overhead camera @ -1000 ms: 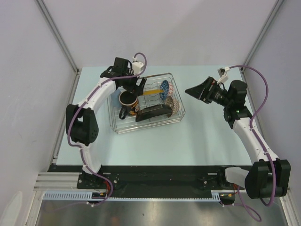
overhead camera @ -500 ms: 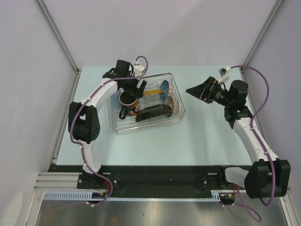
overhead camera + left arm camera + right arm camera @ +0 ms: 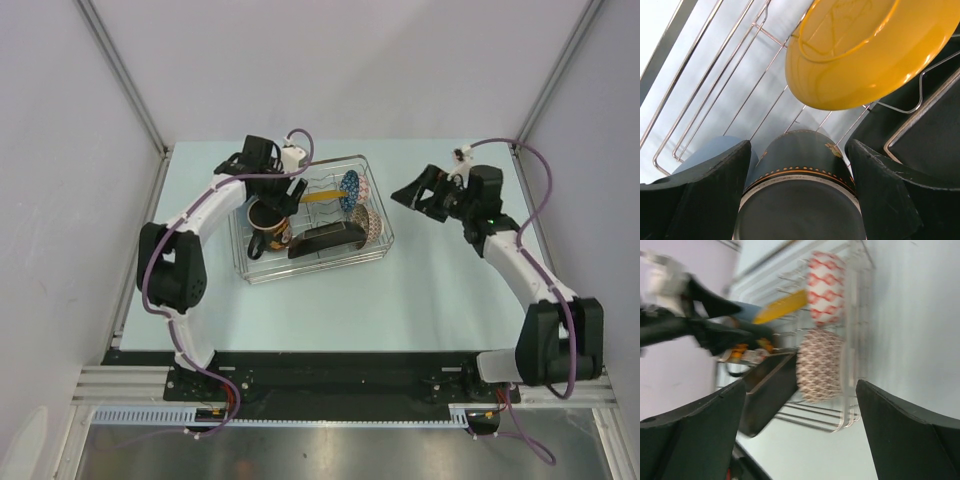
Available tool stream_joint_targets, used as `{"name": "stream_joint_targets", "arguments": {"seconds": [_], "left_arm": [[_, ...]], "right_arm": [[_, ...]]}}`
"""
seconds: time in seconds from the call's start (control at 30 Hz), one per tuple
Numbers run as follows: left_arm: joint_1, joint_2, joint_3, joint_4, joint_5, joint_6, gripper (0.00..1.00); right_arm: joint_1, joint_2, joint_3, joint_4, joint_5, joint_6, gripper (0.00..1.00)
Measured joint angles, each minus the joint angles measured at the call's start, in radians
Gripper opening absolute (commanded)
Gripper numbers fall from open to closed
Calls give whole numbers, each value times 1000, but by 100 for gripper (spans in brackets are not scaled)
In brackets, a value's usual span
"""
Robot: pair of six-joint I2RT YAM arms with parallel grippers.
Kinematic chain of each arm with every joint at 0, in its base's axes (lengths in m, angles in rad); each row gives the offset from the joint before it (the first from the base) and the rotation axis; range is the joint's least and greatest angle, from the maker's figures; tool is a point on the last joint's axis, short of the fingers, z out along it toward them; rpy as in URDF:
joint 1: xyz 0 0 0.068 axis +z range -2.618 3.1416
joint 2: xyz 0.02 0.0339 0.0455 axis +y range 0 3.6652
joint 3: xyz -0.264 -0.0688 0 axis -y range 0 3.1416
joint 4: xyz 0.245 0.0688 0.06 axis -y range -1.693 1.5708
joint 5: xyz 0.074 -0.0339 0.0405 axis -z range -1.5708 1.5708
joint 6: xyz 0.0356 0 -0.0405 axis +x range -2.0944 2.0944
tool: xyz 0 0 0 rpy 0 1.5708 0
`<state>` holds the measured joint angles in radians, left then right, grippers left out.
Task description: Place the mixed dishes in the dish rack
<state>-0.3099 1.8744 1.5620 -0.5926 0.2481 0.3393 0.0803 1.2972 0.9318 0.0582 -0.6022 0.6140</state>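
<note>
Straddling the dark round mug with a gold band (image 3: pixel 800 165), the left jaws are hanging inside the rectangular silver wire dish rack (image 3: pixel 388 236), at its left end. They are standing wide, with one black finger (image 3: pixel 700 200) on each side of the mug and very close to its wall. Whether they are pressing on it I cannot tell. The mug is sitting in the rack. Just beyond it the round yellow plate (image 3: pixel 865 45) is leaning on edge among the wires. The square black plate (image 3: pixel 325 240) is lying along the rack's near side. The small blue bowl (image 3: pixel 349 188) and the small brown-speckled bowl (image 3: pixel 368 222) are standing on edge at the rack's right end. The right jaws are hovering over the pale blue counter (image 3: pixel 440 290), to the right of the rack and apart from it, spread wide and holding nothing.
</note>
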Motion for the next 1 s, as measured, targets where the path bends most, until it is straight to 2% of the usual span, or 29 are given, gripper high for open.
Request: {"name": "stream_joint_targets", "arguments": {"seconds": [0.17, 0.37, 0.67, 1.0], "left_arm": [[0, -11, -12, -2, -4, 3, 84], [0, -26, -29, -8, -9, 10, 84], [0, -63, -77, -8, -10, 21, 84], [0, -93, -122, 15, -19, 29, 84]], "right_arm": [[109, 166, 85, -147, 199, -140, 88], [159, 226, 131, -221, 325, -208, 86], [158, 331, 216, -224, 411, -250, 83], [174, 441, 249, -226, 432, -257, 82]]}}
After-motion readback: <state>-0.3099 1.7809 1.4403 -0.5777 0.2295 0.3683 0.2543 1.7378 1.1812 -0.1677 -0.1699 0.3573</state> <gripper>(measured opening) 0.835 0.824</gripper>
